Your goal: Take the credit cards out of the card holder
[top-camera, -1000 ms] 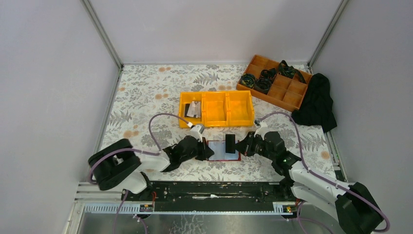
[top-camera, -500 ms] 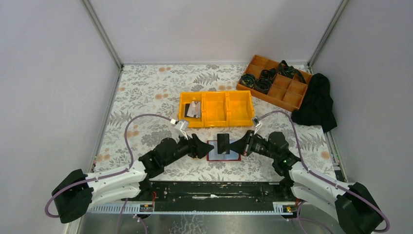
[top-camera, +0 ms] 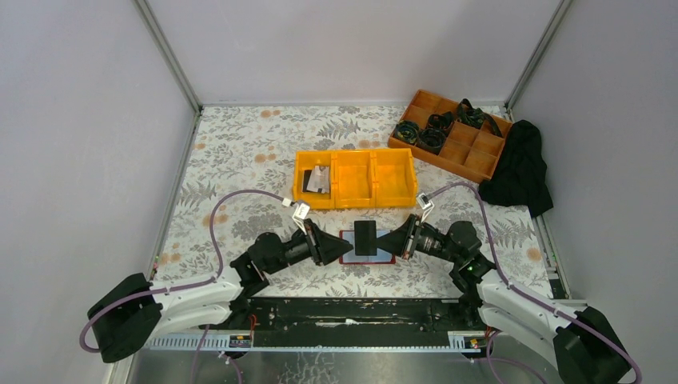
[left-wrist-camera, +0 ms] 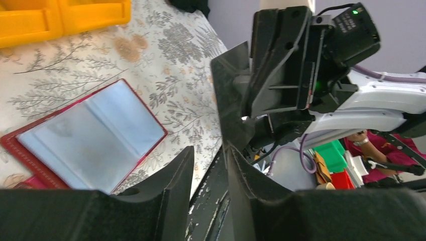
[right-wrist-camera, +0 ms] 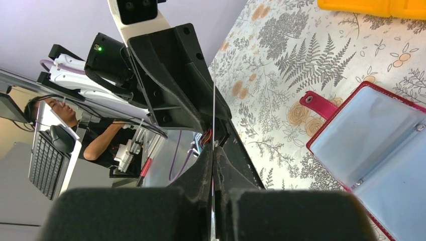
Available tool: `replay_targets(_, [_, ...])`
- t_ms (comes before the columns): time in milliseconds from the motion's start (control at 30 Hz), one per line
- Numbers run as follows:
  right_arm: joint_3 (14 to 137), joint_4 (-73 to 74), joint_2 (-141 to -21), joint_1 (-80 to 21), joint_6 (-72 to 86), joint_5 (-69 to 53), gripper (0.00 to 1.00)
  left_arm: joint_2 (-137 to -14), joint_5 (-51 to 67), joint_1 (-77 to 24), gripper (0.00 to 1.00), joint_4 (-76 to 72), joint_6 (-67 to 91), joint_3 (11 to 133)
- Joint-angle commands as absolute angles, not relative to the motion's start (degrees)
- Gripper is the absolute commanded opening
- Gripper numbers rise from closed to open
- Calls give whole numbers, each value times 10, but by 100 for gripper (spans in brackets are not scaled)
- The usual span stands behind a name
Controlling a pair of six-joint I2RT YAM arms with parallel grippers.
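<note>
Card (top-camera: 366,238), thin, flat, black, is pinched by the right tool (right-wrist-camera: 213,150) above the open red card holder (left-wrist-camera: 90,135). The left tool (left-wrist-camera: 210,150) is shown unclenched.

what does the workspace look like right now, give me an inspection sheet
surface: floral table cover, flat, no spill seen
job's things: card holder lies open and flat, and its visible pockets look empty; black card held above it; more cards in the left compartment of the yellow bin
clutter: orange tray with black straps; black cloth beside it
grippers: right gripper shut on the black card; left gripper jaws apart at the card's free edge
cables: purple cables arch off both wrists, neither over the card holder
surroundings: grey walls; person at a desk beyond the table edge
</note>
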State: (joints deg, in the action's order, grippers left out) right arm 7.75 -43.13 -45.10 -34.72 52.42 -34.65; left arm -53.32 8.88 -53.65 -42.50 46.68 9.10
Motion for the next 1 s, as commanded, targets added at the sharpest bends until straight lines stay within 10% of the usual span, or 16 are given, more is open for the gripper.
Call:
replay_targets(0, [79,-485,-451,-348,537,-367,0,-553,130,-537,40,-521,482,102])
replay_targets(433, [68,-502,-465,-354,534,-367,0,-616,147,-537,34,-559,481,127])
replay_targets(967, [67,-516,-485,-353,529,-363,0,-614,152,-537,0,-546,469,136])
